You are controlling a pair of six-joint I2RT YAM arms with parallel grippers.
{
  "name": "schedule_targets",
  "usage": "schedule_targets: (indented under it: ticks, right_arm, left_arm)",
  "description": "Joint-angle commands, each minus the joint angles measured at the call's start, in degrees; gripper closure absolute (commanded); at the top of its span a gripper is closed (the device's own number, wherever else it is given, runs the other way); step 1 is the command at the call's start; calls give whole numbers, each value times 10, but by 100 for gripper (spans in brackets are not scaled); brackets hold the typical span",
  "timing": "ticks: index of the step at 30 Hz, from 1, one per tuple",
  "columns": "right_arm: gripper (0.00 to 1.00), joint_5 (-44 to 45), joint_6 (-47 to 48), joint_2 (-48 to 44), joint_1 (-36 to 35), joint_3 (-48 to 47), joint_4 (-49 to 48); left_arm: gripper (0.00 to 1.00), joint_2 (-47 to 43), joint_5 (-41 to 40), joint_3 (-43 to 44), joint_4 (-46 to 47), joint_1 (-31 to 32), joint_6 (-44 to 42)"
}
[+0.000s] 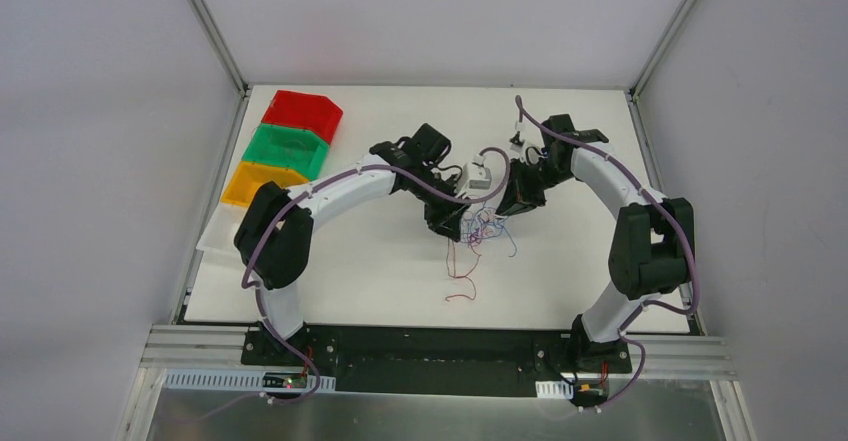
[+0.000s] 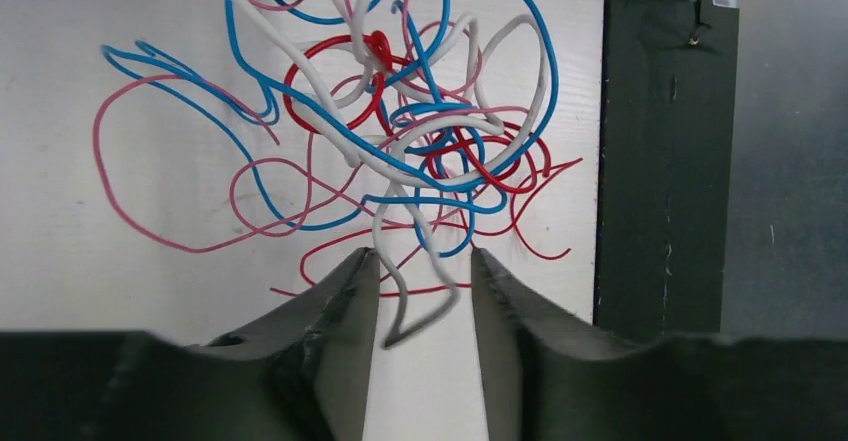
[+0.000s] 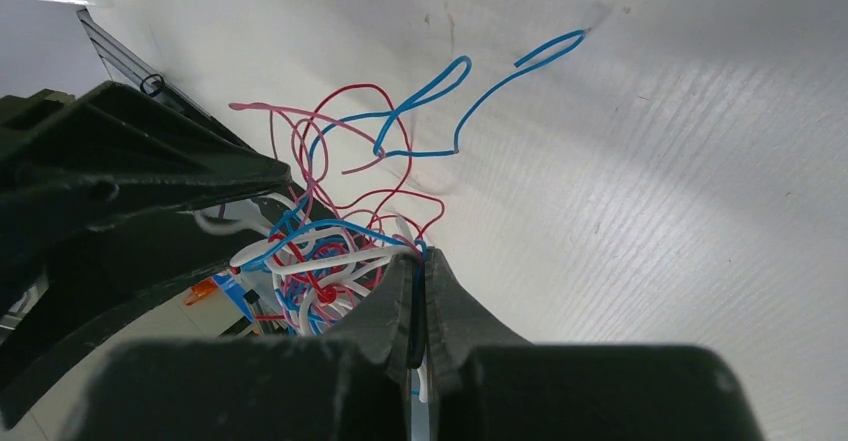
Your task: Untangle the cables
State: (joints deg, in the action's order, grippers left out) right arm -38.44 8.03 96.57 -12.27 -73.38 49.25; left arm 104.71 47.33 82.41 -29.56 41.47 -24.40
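**Cable location.** The cables (image 1: pixel 481 225) lie as one loose multicolour tangle of red, blue, pink and white strands near the middle of the bench (image 1: pixel 340 281), between the two arm ends. One thin red strand trails out of the tangle toward the near edge of the bench.

**Left fingers.** The left fingers (image 2: pixel 345 296) stand apart and point at the tangle from just beside it. The bulk of the cables lies beyond the fingertips. A single white strand (image 2: pixel 415 306) loops down into the gap between the two fingers. No contact with either inner face can be confirmed.

**Right fingers.** The right fingers (image 3: pixel 385 301) are pressed together and clamped on the cables. Blue and white strands run into the seam at the fingertips, and the knotted mass sits directly to one side of them. Two blue loops extend clear of the tangle across the bench surface.
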Motion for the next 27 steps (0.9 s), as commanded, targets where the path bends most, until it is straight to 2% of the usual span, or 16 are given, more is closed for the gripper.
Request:
schedule_targets:
  ticks: [1,3,7,12,14,19,23,27]
  right_arm:
    - [100,-4,2,-21,-1,-5,6]
    - [100,33,6,-17,0,-2,2]
    - [97,151,18,7,14,14,-18]
    - [89,230,39,52,49,30,-40]
    - [90,252,50,70,59,31,-44]
    - [99,307,78,104,80,26,-47]
    - [95,328,92,113,103,22,-43]
    - [91,335,102,115,119,20,-35]
  left_arm:
    - [74,-30,-24,19,-57,11,-77]
    - [99,-54,-30,33,-73,11,-70]
    - [100,-124,-17,78,-75,-3,0]
    - [100,-163,22,183,-75,-54,129]
    - [100,-163,30,224,-75,-82,160]
    - [100,-136,46,368,-71,-168,234]
    - [100,-108,45,487,-51,-234,282]
    - [100,-79,51,572,37,-315,405]
